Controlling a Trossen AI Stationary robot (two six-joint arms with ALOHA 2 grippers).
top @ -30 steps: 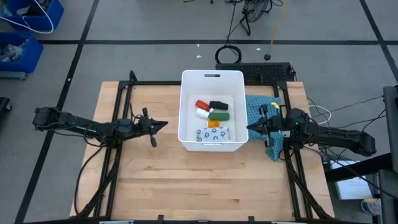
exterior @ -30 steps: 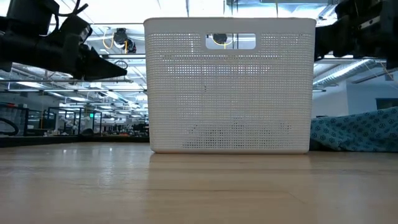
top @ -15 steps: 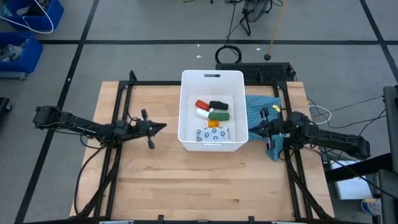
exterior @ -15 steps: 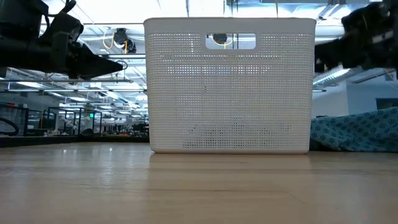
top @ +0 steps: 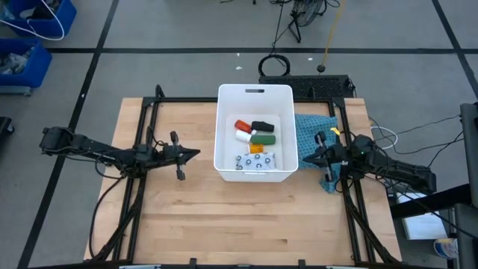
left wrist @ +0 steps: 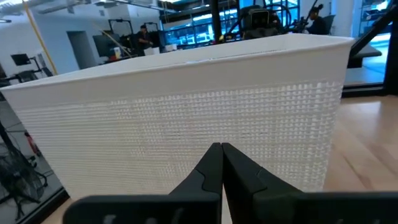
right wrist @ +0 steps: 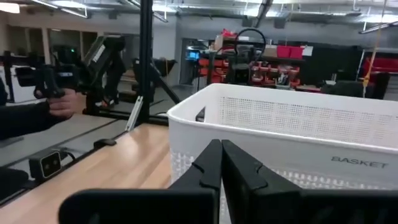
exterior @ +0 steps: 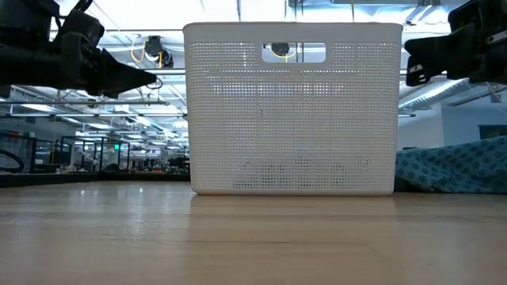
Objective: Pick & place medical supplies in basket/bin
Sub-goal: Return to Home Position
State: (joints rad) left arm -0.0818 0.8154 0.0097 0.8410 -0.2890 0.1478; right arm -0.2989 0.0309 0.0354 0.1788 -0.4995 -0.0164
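Both of your arms have backed a little away from the tub since the earlier frame; nothing else has shifted. The left gripper now hangs above the table at the tub's 9 o'clock, clear of the wall. Its fingers are pressed together on nothing, as the left wrist view shows. The right gripper sits at the tub's 3 o'clock, over the edge of the cloth. It is also closed and empty.

All six supplies lie inside the tub. The red bottle is toward 11 o'clock, and the black piece is beside it toward 1 o'clock. The white cylinder and the green box lie just below those two. The orange bottle is near the middle. The packet lies flat at the 6 o'clock end. The handle slot is in the 12 o'clock wall.
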